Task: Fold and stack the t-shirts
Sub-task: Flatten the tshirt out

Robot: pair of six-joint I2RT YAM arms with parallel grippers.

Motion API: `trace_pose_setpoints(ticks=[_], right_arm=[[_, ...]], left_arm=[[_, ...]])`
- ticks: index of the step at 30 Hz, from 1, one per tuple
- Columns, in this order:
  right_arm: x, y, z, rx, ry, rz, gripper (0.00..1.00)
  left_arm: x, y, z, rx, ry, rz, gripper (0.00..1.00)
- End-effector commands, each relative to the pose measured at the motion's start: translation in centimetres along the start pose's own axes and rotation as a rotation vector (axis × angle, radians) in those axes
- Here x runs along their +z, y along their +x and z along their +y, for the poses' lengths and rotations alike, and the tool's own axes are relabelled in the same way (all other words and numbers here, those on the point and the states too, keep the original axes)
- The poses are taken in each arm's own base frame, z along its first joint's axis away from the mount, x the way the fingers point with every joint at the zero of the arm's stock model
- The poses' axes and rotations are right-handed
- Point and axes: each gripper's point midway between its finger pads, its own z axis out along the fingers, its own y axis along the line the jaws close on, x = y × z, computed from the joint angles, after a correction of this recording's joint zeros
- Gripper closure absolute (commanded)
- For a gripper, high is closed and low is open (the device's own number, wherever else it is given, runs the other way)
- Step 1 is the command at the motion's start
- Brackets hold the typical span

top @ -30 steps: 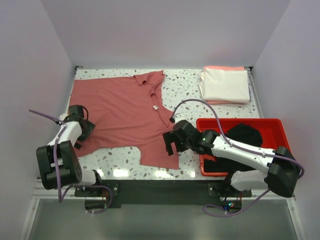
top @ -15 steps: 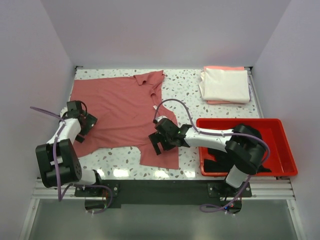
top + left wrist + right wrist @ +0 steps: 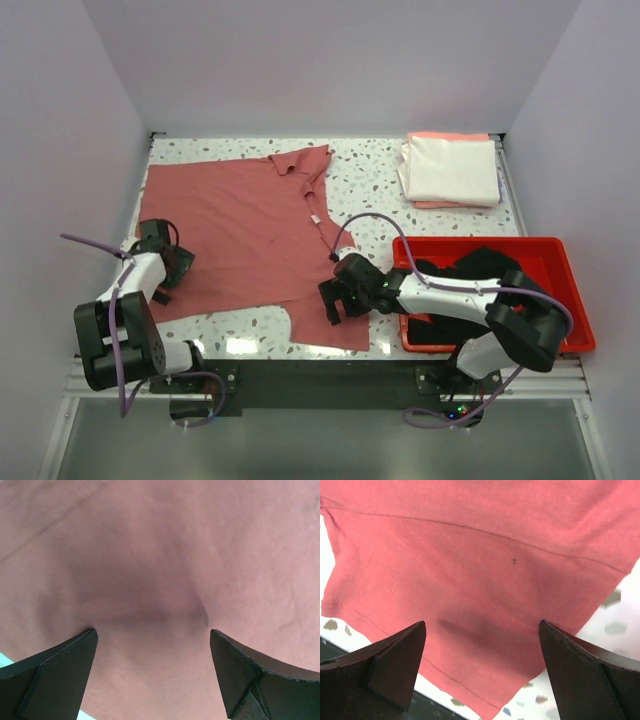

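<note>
Rose-red t-shirt [image 3: 240, 215] lies spread crosswise, its near corners directly under the left end effector [image 3: 170, 262] and right end effector [image 3: 334, 306], both released.

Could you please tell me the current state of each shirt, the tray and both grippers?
Red shirt: unfolded, spread out on the table.
Cream shirt: folded, stacked on the peach shirt.
Peach shirt: folded, under the cream one.
Black shirt: crumpled in the tray.
Tray: holds the black shirt.
Left gripper: open, over the red shirt.
Right gripper: open, over the red shirt's near corner.
</note>
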Motion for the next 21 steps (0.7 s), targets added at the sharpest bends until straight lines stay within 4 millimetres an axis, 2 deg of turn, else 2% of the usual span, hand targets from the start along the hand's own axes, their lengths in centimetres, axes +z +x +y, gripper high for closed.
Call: trace_pose_setpoints(ticks=[1,3,7,11,12,14,15,16,17,18,20,21], right_arm=[[-1.4,8.1,-2.7,0.058,0.071,0.231,0.01],[-2.2,9.1,-2.7,0.081,0.050,0.241,0.01],[-3.1,10.4,-1.1,0.101,-0.024,0.253,0.01],[-3.8,11.0,0.8,0.095,-0.075,0.255,0.01],[-4.2,9.8,1.4,0.084,-0.080,0.227,0.01],[-4.7,8.0,0.5,0.024,-0.010,0.182,0.01],[-5.6,5.4,1.5,0.007,-0.016,0.125,0.01],[-5.9,3.5,0.8,-0.007,0.045,0.063,0.01],[-6.5,2.5,0.2,-0.043,0.097,0.050,0.01],[-7.9,-1.2,1.5,-0.044,0.098,-0.041,0.01],[-8.6,-4.5,1.3,-0.095,0.160,-0.121,0.01],[-9.7,-7.5,2.2,-0.085,0.154,-0.194,0.01]], left_arm=[[0.0,0.2,3.3,-0.065,-0.129,-0.042,0.00],[0.2,0.6,3.7,-0.072,-0.142,-0.033,0.00],[0.4,1.7,4.4,-0.080,-0.159,-0.002,0.00],[-0.5,1.1,3.8,-0.085,-0.126,-0.017,0.00],[-0.8,0.8,3.5,-0.090,-0.110,-0.023,0.00],[-2.1,-0.3,2.4,-0.112,-0.058,-0.047,0.00],[-2.8,-0.8,1.6,-0.117,-0.020,-0.055,0.00],[-3.7,-1.9,0.7,-0.132,0.023,-0.081,0.00],[-5.1,-2.9,0.0,-0.150,0.076,-0.118,0.00],[-5.9,-3.6,-0.6,-0.166,0.105,-0.136,0.00],[-8.3,-5.9,-2.1,-0.201,0.190,-0.201,0.00],[-9.0,-6.4,-2.8,-0.195,0.227,-0.217,0.00]])
